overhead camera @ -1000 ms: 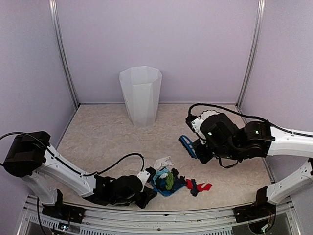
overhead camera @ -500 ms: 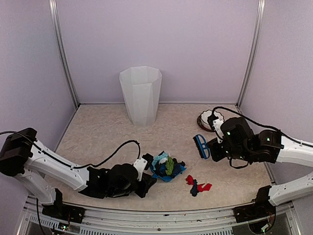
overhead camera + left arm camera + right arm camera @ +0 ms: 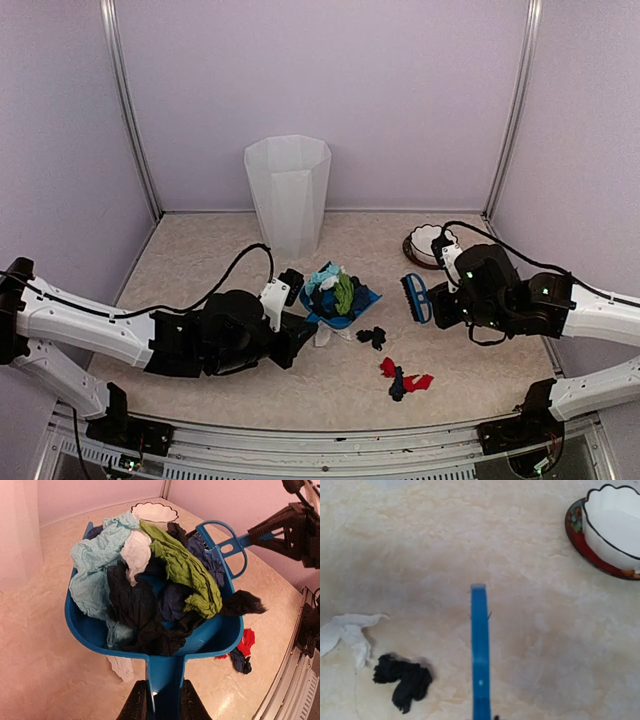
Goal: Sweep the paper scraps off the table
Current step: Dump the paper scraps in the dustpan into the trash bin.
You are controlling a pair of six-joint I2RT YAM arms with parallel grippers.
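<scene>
My left gripper (image 3: 298,327) is shut on the handle of a blue dustpan (image 3: 345,312) and holds it above the table (image 3: 200,270). In the left wrist view my gripper (image 3: 165,702) clamps the handle, and the pan (image 3: 210,635) is heaped with teal, white, black and green paper scraps (image 3: 150,580). A white scrap (image 3: 322,336), a black scrap (image 3: 372,337) and red and dark scraps (image 3: 402,380) lie on the table. My right gripper (image 3: 438,305) is shut on a blue brush (image 3: 415,298), held off the table. The right wrist view shows the brush (image 3: 480,650), the black scrap (image 3: 402,680) and the white scrap (image 3: 350,632).
A tall white bin (image 3: 288,195) stands at the back, behind the lifted dustpan. A white scalloped bowl on a red plate (image 3: 425,243) sits at the back right, close to my right gripper; it also shows in the right wrist view (image 3: 615,525). Walls close in three sides.
My left gripper has lifted the loaded dustpan off the table and moved it back toward the bin. A black and a white scrap now lie beneath it. The right arm has moved a little to the right.
</scene>
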